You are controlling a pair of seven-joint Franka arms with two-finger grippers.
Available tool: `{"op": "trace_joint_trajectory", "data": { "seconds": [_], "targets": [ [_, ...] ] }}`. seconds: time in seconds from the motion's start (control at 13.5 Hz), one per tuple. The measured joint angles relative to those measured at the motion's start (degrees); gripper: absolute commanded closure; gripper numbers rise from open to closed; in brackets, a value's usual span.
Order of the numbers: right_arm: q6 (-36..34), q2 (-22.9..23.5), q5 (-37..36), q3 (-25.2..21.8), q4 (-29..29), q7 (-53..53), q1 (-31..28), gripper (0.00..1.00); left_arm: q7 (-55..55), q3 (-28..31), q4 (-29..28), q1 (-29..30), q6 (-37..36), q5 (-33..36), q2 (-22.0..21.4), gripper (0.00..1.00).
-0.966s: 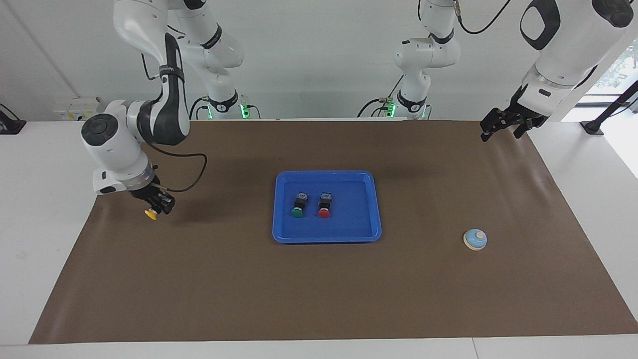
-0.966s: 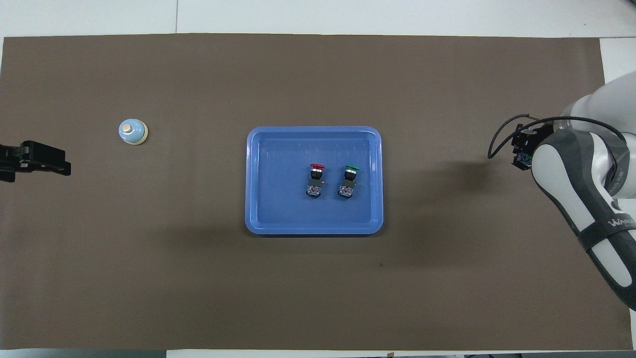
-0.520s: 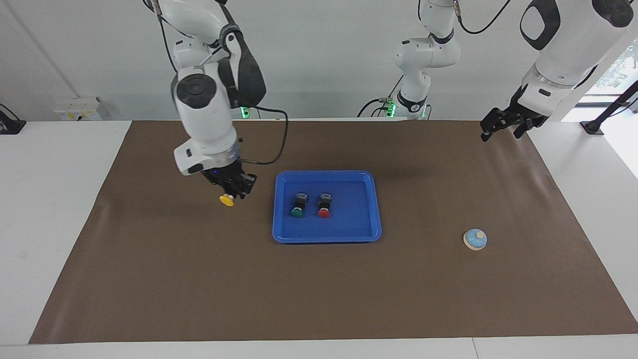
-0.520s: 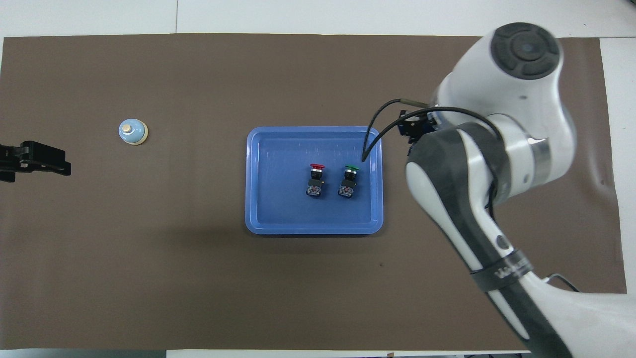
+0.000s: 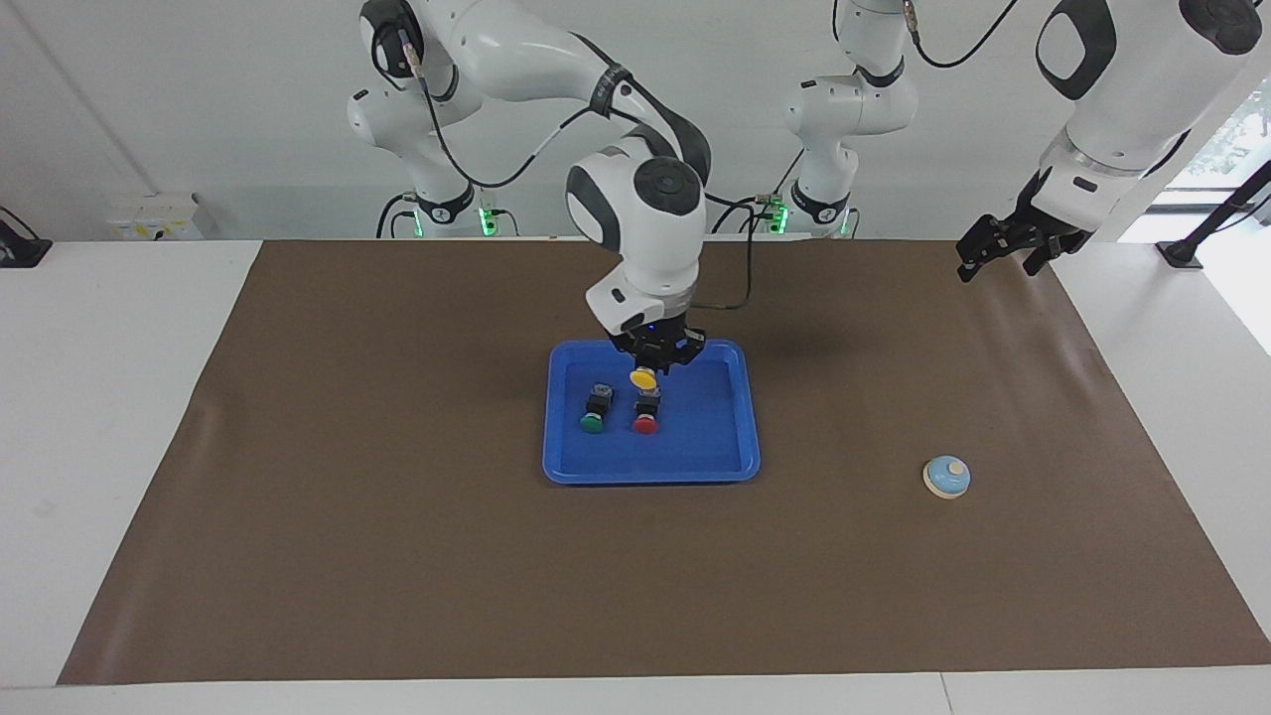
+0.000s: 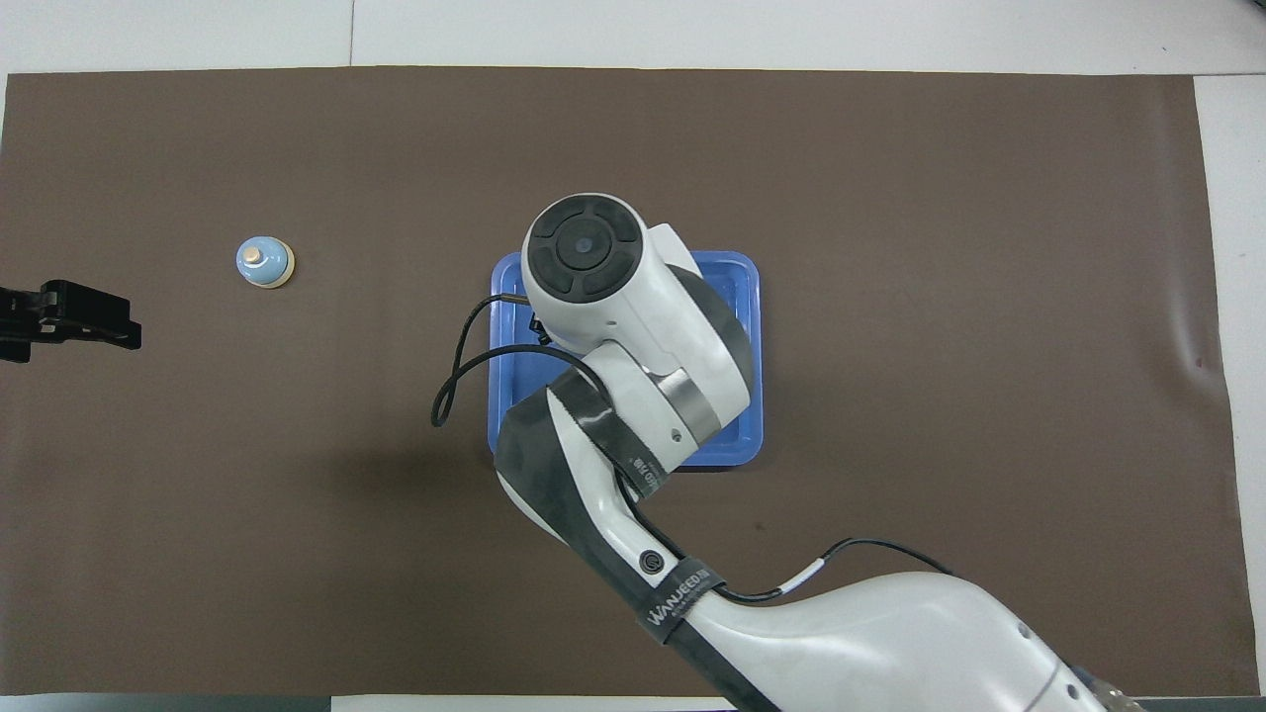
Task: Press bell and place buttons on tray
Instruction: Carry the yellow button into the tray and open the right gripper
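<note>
yellow button: small push-button switch with a black body and round yellow cap [image 5: 643, 379], gripped in the right tool [image 5: 656, 363], cap tipped down and away from the robots, long axis running up into the fingers
where it hangs: over the flat bright-blue plastic tray [image 5: 715, 452], right above the red-capped button [image 5: 645, 424]
green-capped button [image 5: 592, 422]: lying beside the red one, caps pointing away from the robots
left tool [image 5: 998, 253]: spread wide, holding nothing, waiting at its own end of the tabletop
light-blue dome bell [image 5: 946, 477]: on the brown mat, well apart from the tray

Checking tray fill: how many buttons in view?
3. Green button and red button lie in the tray; yellow button is held by the right gripper over it.
</note>
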Motion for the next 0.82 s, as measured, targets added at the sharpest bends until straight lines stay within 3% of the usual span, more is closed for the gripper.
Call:
{"op": "trace_joint_trajectory", "data": {
  "seconds": [0.3, 0.67, 0.74, 0.82],
  "targets": [
    [7.0, 4.5, 0.0, -0.1, -1.5, 0.1, 2.7, 1.00, 0.0, 0.0, 0.0, 0.0, 0.0, 0.0, 0.0, 0.00],
    [11.4, 5.1, -1.2, -0.1, -5.6, -0.2, 4.8, 1.00, 0.0, 0.0, 0.0, 0.0, 0.0, 0.0, 0.0, 0.00],
    [11.4, 5.1, -1.2, -0.1, -5.7, -0.3, 4.8, 0.01, 0.0, 0.0, 0.0, 0.0, 0.0, 0.0, 0.0, 0.00],
    [11.4, 5.1, -1.2, -0.1, -5.7, -0.3, 4.8, 0.00, 0.0, 0.0, 0.0, 0.0, 0.0, 0.0, 0.0, 0.00]
  ]
}}
